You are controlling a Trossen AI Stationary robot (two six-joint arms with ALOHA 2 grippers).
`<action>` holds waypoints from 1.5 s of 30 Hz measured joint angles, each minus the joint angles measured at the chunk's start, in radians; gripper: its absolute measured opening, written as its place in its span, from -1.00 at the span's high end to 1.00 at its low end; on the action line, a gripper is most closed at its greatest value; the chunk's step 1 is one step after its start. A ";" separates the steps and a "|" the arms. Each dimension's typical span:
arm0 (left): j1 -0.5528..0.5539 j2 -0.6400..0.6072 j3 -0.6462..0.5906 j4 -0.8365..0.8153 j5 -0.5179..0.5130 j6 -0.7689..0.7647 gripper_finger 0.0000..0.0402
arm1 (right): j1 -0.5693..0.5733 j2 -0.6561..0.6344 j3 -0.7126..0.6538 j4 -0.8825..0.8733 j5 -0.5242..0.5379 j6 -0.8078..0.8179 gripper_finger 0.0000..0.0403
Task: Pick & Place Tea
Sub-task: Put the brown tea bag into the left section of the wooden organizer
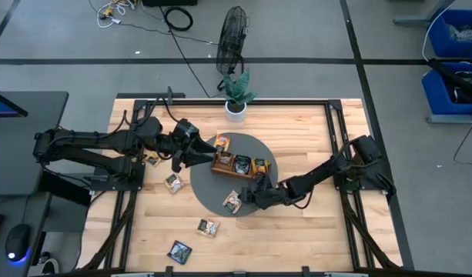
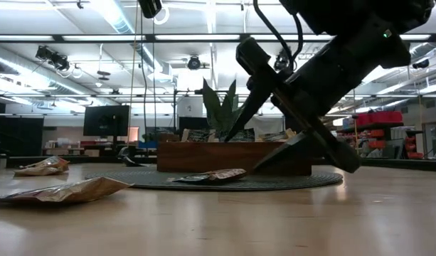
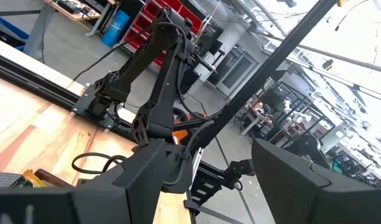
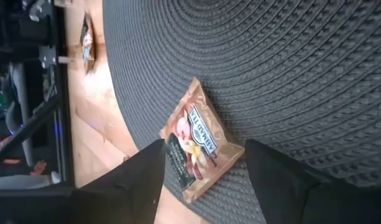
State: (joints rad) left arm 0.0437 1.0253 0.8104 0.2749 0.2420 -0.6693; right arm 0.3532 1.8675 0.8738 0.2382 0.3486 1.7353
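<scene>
Sachet (image 4: 199, 144) of tea flat on the grey mat (image 4: 289, 68), at the mat's six-o'clock edge in the high view; probably light, thin, crinkly, slippery foil; best pinched across opposite edges, pressing down first since nothing stands proud. Right tool (image 1: 247, 196) spread wide, straddling it, holding nothing. Left tool (image 1: 195, 154) wide too, empty, at the tray's (image 1: 239, 165) nine o'clock.
</scene>
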 joint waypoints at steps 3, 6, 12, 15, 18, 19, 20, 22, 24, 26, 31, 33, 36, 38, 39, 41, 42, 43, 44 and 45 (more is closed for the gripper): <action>0.000 0.000 0.000 0.000 0.000 0.000 -0.22 | -0.002 0.000 0.000 -0.001 -0.015 -0.012 -0.10; 0.000 0.000 0.000 0.000 0.000 0.000 -0.22 | -0.001 0.000 0.000 -0.002 -0.028 -0.007 -0.08; 0.000 0.000 0.000 0.000 0.000 0.000 -0.22 | -0.001 0.000 0.000 -0.005 -0.028 0.005 -0.06; 0.000 0.000 0.000 0.000 0.000 0.000 -0.22 | -0.001 0.016 0.001 0.004 -0.031 0.012 -0.05; 0.000 0.000 0.000 -0.001 0.000 0.000 -0.22 | -0.009 0.043 0.001 0.063 -0.054 0.011 -0.03; 0.000 0.000 0.000 -0.002 0.000 0.000 -0.22 | -0.010 0.052 0.002 0.079 -0.055 0.012 -0.02; 0.000 0.000 0.000 -0.004 0.000 0.000 -0.22 | -0.010 0.058 0.002 0.089 -0.055 0.012 -0.01; 0.000 0.000 0.000 -0.005 0.000 0.000 -0.22 | -0.012 0.065 0.008 0.092 -0.070 0.018 0.04; 0.000 0.000 0.000 -0.005 0.000 0.000 -0.22 | -0.012 0.066 0.017 0.064 -0.078 0.014 0.11; 0.000 0.000 0.000 -0.011 0.000 0.000 -0.22 | -0.012 0.066 0.024 0.040 -0.081 0.010 0.23; 0.000 0.000 0.000 -0.020 0.000 0.000 -0.22 | -0.014 0.067 0.030 0.020 -0.086 -0.001 0.72; 0.000 0.000 0.000 -0.020 0.000 0.000 -0.22 | -0.014 0.067 0.030 0.014 -0.082 -0.016 0.92; 0.000 0.000 0.000 -0.020 0.000 0.000 -0.22 | -0.016 0.067 0.031 0.001 -0.080 -0.022 0.96; 0.000 0.000 0.000 -0.019 0.000 0.000 -0.22 | -0.016 0.065 0.031 -0.002 -0.071 -0.023 0.98; 0.000 0.000 0.000 -0.020 0.000 0.000 -0.22 | -0.015 0.064 0.030 -0.001 -0.060 -0.025 0.98; 0.000 0.000 0.000 -0.020 0.000 0.000 -0.22 | -0.014 0.062 0.028 0.021 -0.042 -0.036 0.99; 0.000 0.000 0.000 -0.019 0.000 0.000 -0.22 | -0.012 0.058 0.027 0.037 -0.031 -0.044 0.99; 0.000 0.000 0.000 -0.020 0.000 0.000 -0.22 | -0.011 0.053 0.027 0.049 -0.021 -0.049 0.99; 0.000 0.000 0.000 -0.020 0.000 0.000 -0.22 | -0.008 0.049 0.027 0.073 -0.006 -0.054 0.99; 0.000 0.000 0.000 -0.020 0.000 0.000 -0.22 | -0.005 0.040 0.027 0.086 0.005 -0.056 0.99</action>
State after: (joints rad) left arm 0.0437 1.0256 0.8104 0.2550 0.2417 -0.6697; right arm 0.3482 1.9076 0.9005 0.3239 0.3541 1.6789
